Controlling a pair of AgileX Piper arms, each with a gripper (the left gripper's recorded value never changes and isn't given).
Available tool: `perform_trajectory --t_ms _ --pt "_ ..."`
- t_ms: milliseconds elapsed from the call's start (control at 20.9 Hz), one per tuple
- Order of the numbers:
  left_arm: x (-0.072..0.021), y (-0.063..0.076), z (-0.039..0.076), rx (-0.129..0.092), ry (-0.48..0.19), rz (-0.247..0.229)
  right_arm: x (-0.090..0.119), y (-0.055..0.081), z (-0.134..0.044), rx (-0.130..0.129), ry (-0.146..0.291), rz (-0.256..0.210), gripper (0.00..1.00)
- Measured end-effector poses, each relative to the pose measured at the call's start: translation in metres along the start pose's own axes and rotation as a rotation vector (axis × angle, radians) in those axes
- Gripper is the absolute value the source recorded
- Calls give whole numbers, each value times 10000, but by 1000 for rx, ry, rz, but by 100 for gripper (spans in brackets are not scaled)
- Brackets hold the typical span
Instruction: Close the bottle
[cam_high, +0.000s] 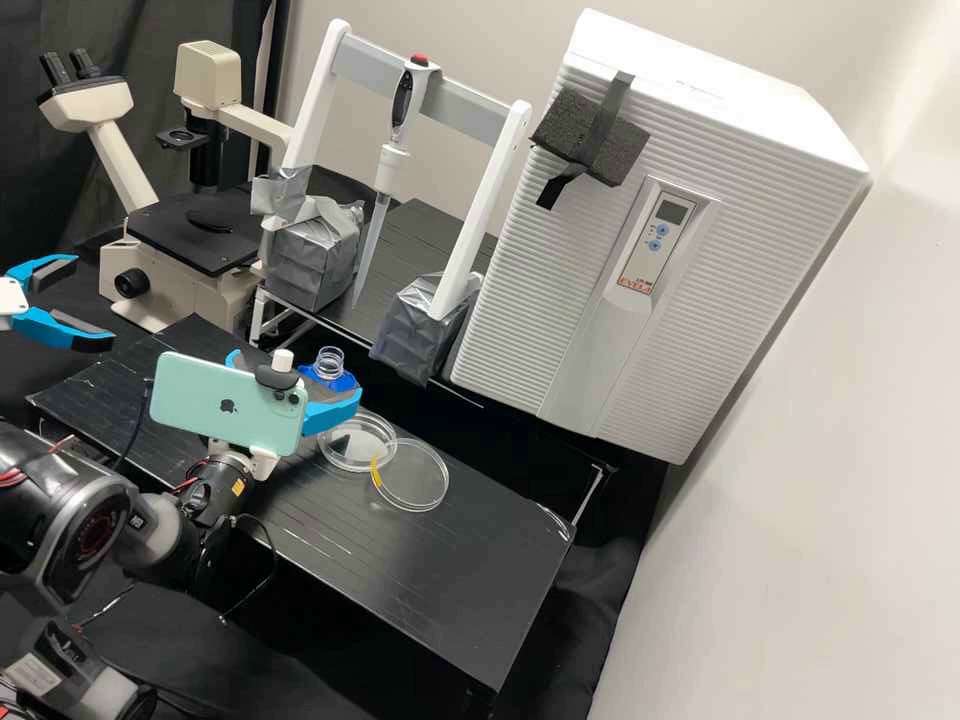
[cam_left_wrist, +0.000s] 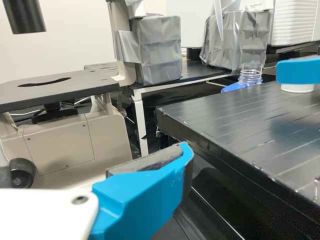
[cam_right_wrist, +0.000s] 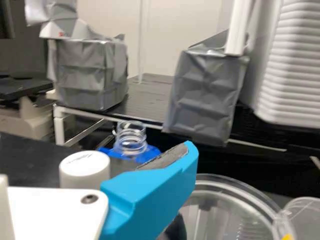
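Right gripper, fingers spread, sits low over the black bench w/ the white cap between them; can't tell whether a pad touches it yet. The open bottle stands upright just beyond the cap, long axis vertical, mouth bare. One of my blue fingertips lies right beside its shoulder. By my reckoning the cap must go up, make a short hop across, then come straight down onto the threads.

Left gripper, also spread & holding nothing, hangs well apart off the bench's edge near the microscope, so the right arm is far the nearer.

Around: two clear petri dishes lie just beside the right gripper, on the side away from the microscope. A grey wrapped block sits close behind the bottle, and a pipette hangs on its stand above. Dishes & block leave little room for a sideways swing, I'd judge; the path from above looks free.
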Motion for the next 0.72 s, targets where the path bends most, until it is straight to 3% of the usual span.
perform_trajectory --t_ms 718 --pt "-11 -6 -10 7 -5 -6 -9 -117 -163 1 97 -50 100"
